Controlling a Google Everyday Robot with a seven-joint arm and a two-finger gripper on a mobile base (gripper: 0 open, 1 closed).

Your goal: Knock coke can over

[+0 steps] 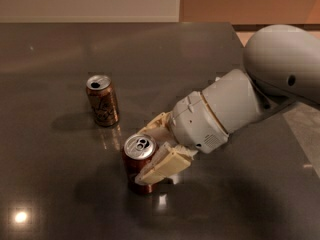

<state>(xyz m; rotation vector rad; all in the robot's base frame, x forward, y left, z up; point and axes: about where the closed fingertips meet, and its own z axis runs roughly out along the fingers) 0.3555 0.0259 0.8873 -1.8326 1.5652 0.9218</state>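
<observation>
The coke can (139, 146), dark red with a silver top, stands upright on the dark table, near the front centre. My gripper (144, 154) reaches in from the right and is open, with the can between its two cream fingers. The near finger (162, 168) lies across the can's front right side. The far finger (156, 123) sits just behind the can. The near finger hides part of the can's body.
A gold-tan can (102, 100) stands upright to the back left of the coke can, about a can's height away. The dark grey table (60, 184) ends at its right edge (300, 134). My bulky white arm (280, 64) fills the right side.
</observation>
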